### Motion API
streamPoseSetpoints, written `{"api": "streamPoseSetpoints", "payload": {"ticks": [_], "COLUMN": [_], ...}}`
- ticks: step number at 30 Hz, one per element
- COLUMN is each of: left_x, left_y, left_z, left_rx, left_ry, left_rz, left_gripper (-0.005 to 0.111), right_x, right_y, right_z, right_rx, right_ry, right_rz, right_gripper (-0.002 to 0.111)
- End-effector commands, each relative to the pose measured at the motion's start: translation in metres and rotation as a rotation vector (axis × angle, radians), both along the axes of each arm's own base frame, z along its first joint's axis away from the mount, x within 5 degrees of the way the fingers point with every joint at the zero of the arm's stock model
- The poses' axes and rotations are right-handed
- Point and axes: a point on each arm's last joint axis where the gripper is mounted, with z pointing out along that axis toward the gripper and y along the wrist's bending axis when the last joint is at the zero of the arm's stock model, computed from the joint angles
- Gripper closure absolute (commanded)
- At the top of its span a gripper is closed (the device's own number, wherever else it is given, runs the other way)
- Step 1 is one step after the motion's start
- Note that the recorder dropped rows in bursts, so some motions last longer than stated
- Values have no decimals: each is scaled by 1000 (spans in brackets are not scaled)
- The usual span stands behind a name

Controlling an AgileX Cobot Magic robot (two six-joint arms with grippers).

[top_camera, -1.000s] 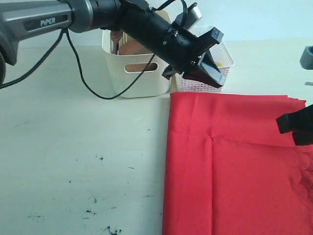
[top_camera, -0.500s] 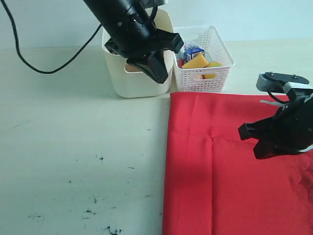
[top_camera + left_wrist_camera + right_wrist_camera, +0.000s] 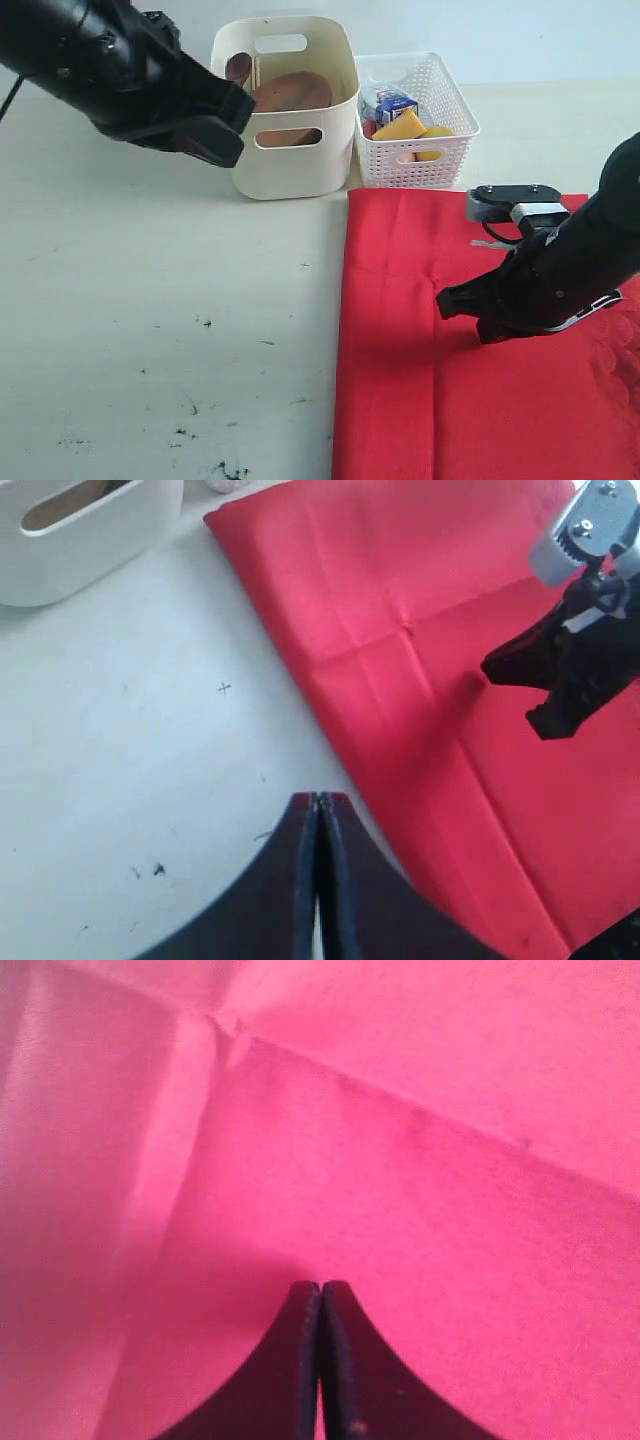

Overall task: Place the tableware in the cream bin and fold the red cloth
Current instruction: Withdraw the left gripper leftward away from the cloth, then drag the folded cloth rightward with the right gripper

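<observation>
Dark specks [image 3: 200, 432] mark the pale tabletop [image 3: 150, 300] toward its near left corner. The red cloth [image 3: 480, 400] lies flat on the right side of the tabletop and runs out of the picture at the near edge and on the right. Its left edge lies about midway across the tabletop, and its far edge stops just short of the two containers. Creases cross the cloth, and a scalloped border [image 3: 625, 350] shows along its right side.

The right fingers [image 3: 452, 300] hang low over the middle of the cloth and cast a shadow on it. The right wrist view shows them pressed together. Whether the tips touch the fabric cannot be told.

Farther back and to the left, the left fingers [image 3: 228, 135] are held above bare tabletop, near the left wall of the cream bin [image 3: 295, 165]. The left wrist view shows them closed tight against each other, gripping nothing.

The bin stands upright toward the far edge, about midway across. Inside it a round brown plate [image 3: 292, 90] leans on edge, wooden chopsticks [image 3: 257, 72] stand by the left wall, and there is a dark rounded item [image 3: 238, 67] I cannot identify.

Just to the right of the bin stands a white lattice basket [image 3: 415, 170]. It holds a blue-white milk carton [image 3: 396, 103], a yellow cheese wedge [image 3: 402, 125] and another yellow item, partly hidden.
</observation>
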Motion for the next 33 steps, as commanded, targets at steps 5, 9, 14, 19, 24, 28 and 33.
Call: {"api": "streamPoseSetpoints", "payload": {"ticks": [5,9,14,19,24,28,33], "left_x": [-50,-75,-104,-128,-150,-162,-174], "left_y": [38,57,82,102,122,136,154], "left_z": [10,14,13,14,16,19,20], "left_rx": [-65,-80,-79,-97,-121,-123,-84], "left_ry": [-137,-211,-274,-343,-412,-461,-493], "left_rz": [55,64,97,142,190,235,319], "left_gripper": [107,107,107,107,107,107,107], "right_x": [4,4,3,1,-1,0,1], "right_y": [-1,-7,-13,-18,-31,-46,-64], "right_z": [-14,-20,-26,-31,-36,-36,-36], "right_rx": [-43,-113,-175,-240,-311,-330,-331], "right_ry": [16,33,57,95,155,183,211], "right_rz": [-20,-33,-50,-56,-96,-156,-232], "right_gripper": [108,108,108,108,108,108,108]}}
